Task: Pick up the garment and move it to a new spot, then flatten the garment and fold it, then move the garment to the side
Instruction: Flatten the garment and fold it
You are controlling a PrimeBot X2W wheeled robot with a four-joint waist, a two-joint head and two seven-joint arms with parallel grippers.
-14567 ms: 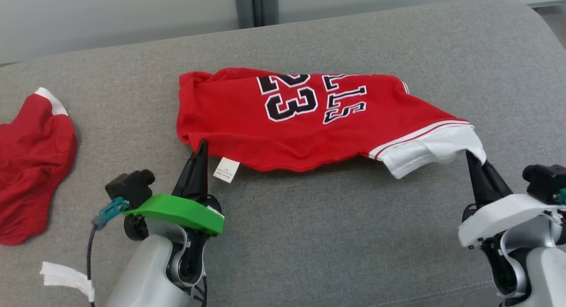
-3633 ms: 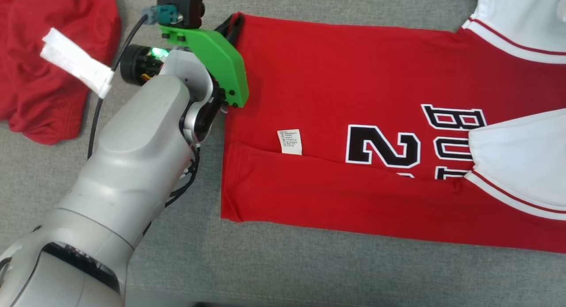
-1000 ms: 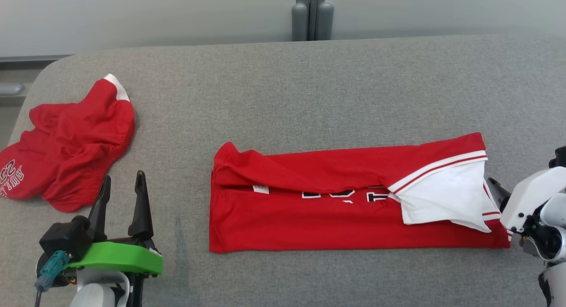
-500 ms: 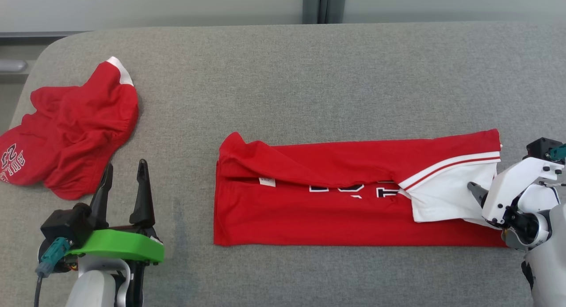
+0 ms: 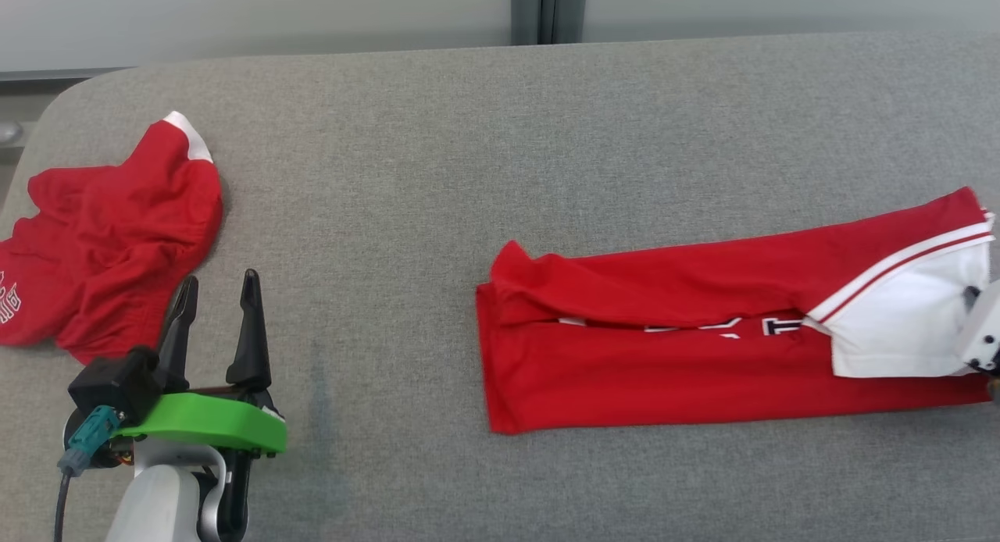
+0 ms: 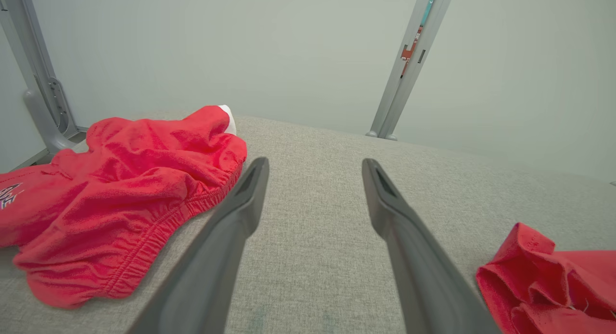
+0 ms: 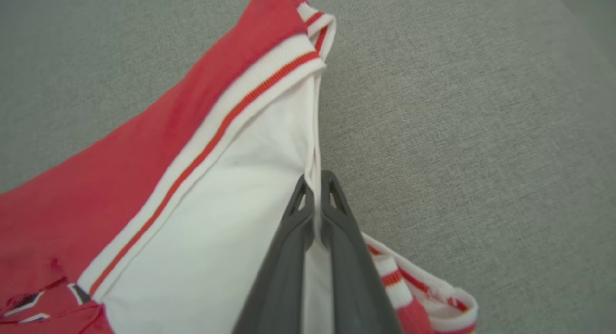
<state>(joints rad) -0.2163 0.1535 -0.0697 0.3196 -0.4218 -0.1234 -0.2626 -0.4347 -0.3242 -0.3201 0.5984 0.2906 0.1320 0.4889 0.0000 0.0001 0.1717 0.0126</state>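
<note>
Over on the right half of the grey cushion (image 5: 469, 175): the garment (image 5: 664, 378), folded into a long red band. Lies with its right end held up off the cushion, slanting a little upward toward the far right. Shows slivers of black-and-white lettering under the upper flap. At its right end, a white sleeve (image 5: 891, 331) with a red-striped cuff, spread on top of the red.

Now to the right gripper (image 7: 315, 180): clamped tight on the sleeve's edge, a thin strip of white cloth nipped between the two dark fingers near the tips. Sits at the very right edge of the head view, pale housing against the sleeve.

Down at lower left, the left gripper (image 5: 219, 280): jaws spread wide, nothing between them, fingers pointing up over bare cushion. Stands well apart from the garment, whose rumpled left end pokes into the left wrist view at lower right (image 6: 544, 281). Carries a green mount (image 5: 203, 429) behind the fingers.

Heaped at the cushion's left edge, crumpled red shorts (image 5: 117, 229), elastic hem close beside the left finger.
</note>
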